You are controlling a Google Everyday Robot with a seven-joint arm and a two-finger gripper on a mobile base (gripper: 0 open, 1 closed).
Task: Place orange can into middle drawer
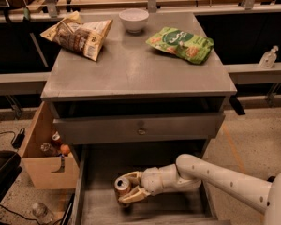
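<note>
The orange can (122, 186) is coppery with a silver top and stands a little tilted inside the open middle drawer (98, 177), a grey tray pulled out below the cabinet top. My gripper (129, 188) reaches in from the right on a white arm, low over the drawer floor, with its cream fingers (133, 196) opening around the can. The can's lower part is hidden by the fingers.
A grey drawer front with a small knob (140, 131) sits above the open drawer. On the cabinet top lie a brown chip bag (79, 36), a white bowl (134, 19) and a green snack bag (181, 43). A cardboard box (44, 158) with bottles stands at the left.
</note>
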